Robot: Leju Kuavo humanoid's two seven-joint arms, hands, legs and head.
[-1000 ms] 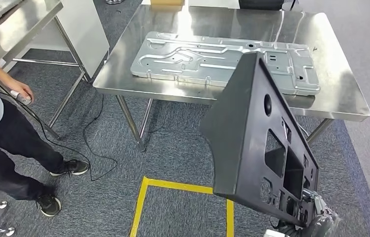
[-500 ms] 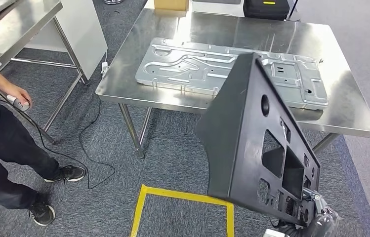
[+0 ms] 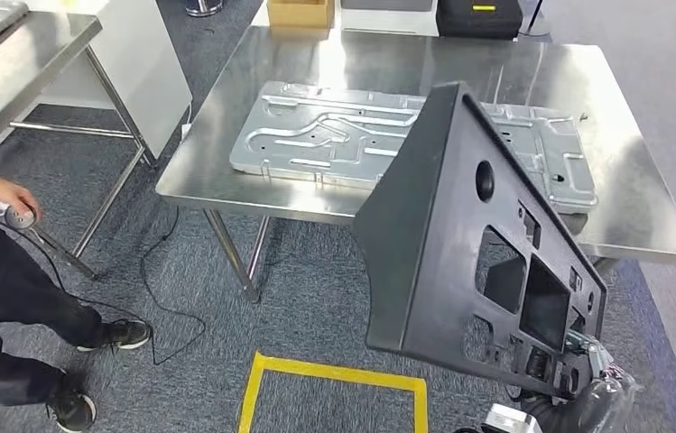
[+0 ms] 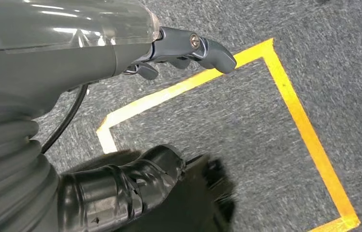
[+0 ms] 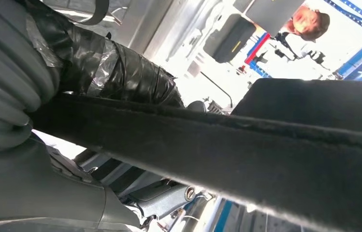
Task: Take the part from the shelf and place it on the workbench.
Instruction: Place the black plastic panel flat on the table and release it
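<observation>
While the right hand [image 3: 578,365] grips its lower corner, the black part [image 3: 460,244] stands upright, apex toward the workbench [image 3: 632,216]

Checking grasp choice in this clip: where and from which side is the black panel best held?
By its lower edge, from below, where the right hand already grips the black panel. It is a broad thin sheet standing tilted; the rim fits between fingers, and the cutouts near that corner probably give extra purchase.

Right hand [image 3: 587,374] low at the robot's right side, gripping the lower edge of a large black part [image 3: 460,244] held upright and tilted, right wrist wrapped in a clear cover, left hand [image 4: 179,50] hanging over the floor, fingers [image 4: 212,50] loosely curled, holding nothing
</observation>
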